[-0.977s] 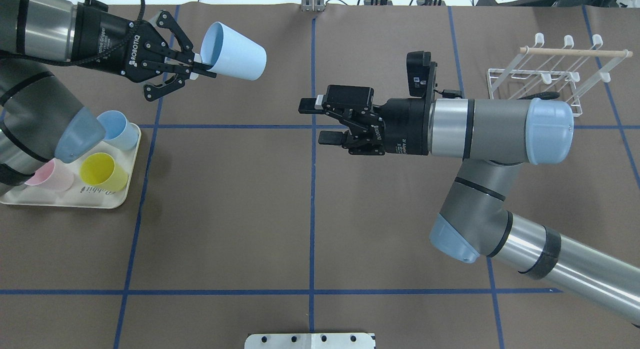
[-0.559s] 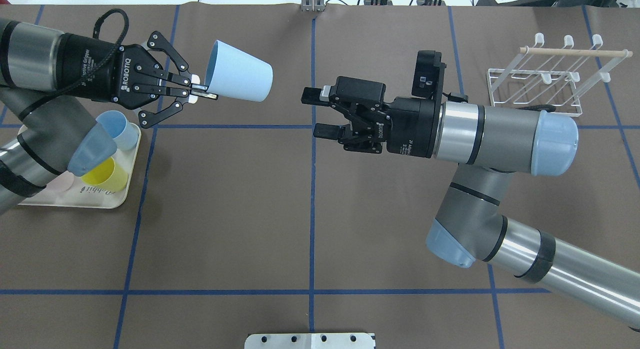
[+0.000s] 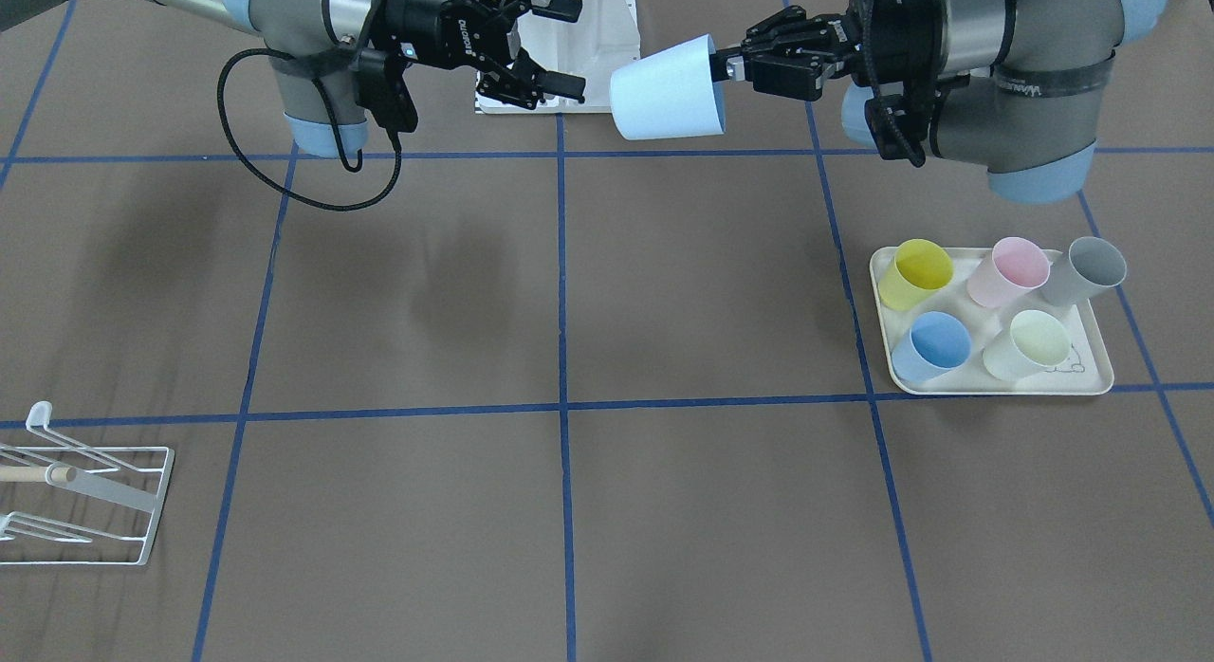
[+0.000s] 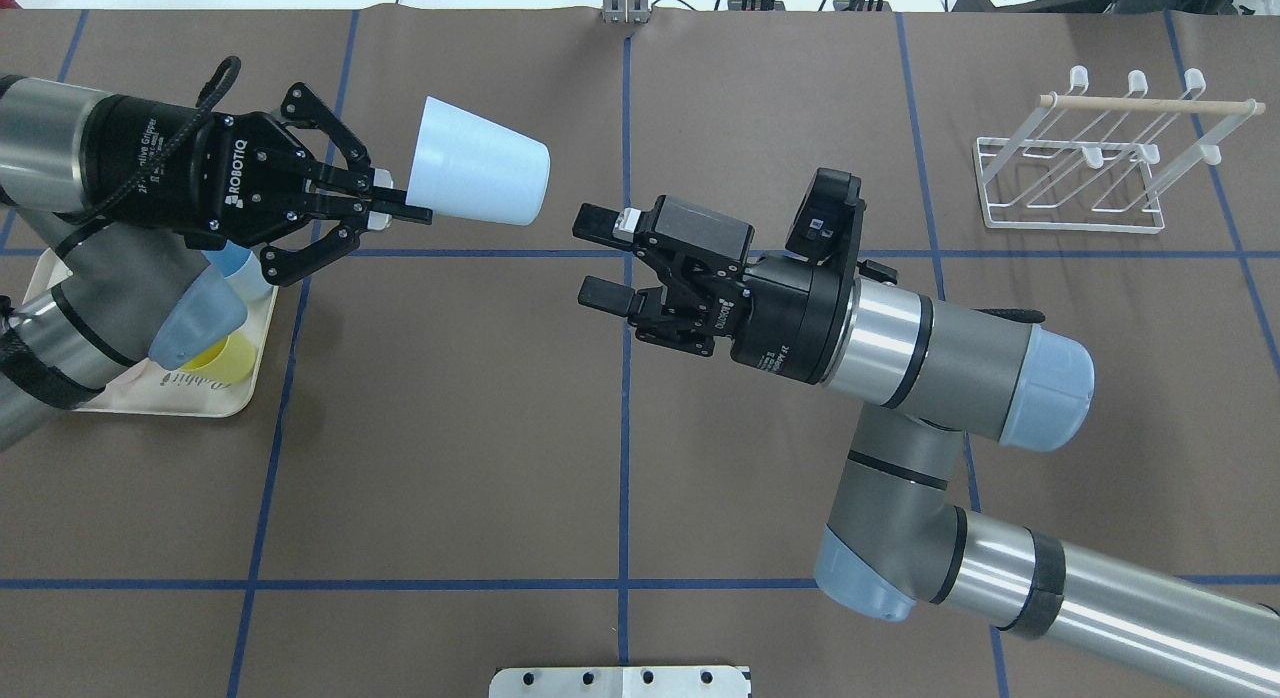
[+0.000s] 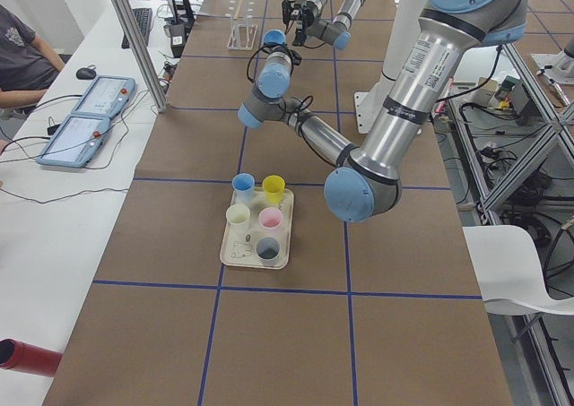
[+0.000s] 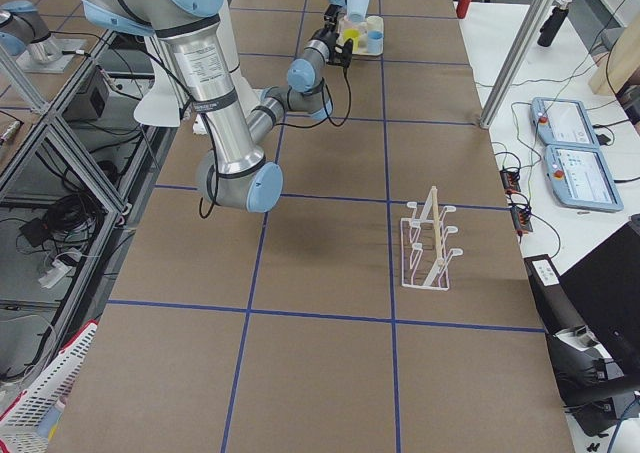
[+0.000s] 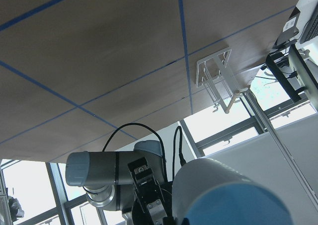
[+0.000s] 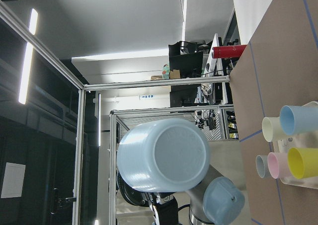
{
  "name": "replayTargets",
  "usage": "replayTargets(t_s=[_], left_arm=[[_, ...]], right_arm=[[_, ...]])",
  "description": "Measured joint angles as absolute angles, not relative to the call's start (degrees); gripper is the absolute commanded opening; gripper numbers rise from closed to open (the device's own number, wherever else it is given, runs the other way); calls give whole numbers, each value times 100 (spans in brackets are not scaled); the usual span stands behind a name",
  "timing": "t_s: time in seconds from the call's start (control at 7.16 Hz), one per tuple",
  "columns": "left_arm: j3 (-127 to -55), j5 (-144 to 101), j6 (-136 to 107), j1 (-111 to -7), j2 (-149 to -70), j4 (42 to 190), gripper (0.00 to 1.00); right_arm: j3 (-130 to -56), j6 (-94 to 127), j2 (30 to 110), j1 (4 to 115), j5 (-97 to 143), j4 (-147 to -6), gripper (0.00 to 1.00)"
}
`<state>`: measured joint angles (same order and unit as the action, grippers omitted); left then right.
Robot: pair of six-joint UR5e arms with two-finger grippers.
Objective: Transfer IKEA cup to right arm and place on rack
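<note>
The IKEA cup (image 4: 478, 176) is pale blue and lies on its side in the air above the table, base pointing at the right arm (image 4: 900, 353). My left gripper (image 4: 400, 206) is shut on its rim, one finger inside the mouth. My right gripper (image 4: 597, 258) stands open just right of the cup's base, a small gap apart and a little nearer the table's front. Across the table, the cup (image 3: 669, 91) hangs between the left gripper (image 3: 730, 66) and the right gripper (image 3: 561, 45). The right wrist view looks straight at the cup's base (image 8: 169, 155). The white wire rack (image 4: 1090, 163) stands far right with nothing on it.
A cream tray (image 3: 1005, 390) by the left arm holds several cups: yellow (image 3: 915, 273), pink (image 3: 1007, 271), grey (image 3: 1086, 271), blue (image 3: 931, 345) and cream (image 3: 1027, 344). A white mounting plate (image 4: 620, 681) sits at the front edge. Blue tape lines cross the brown table.
The left gripper carried the cup right and a bit higher, levelling it with its base toward the right arm. The right arm swung nearer the front and turned its open gripper toward the cup.
</note>
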<state>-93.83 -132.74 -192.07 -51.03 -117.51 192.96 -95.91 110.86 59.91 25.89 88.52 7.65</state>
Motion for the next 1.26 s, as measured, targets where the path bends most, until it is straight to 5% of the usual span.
replayTargets(t_s=[1.26], left_arm=[[-9534,-12890,-19784,-4850,-11734,19590,0]], right_arm=[[-9180,11074,5479,2730,8559,791,98]])
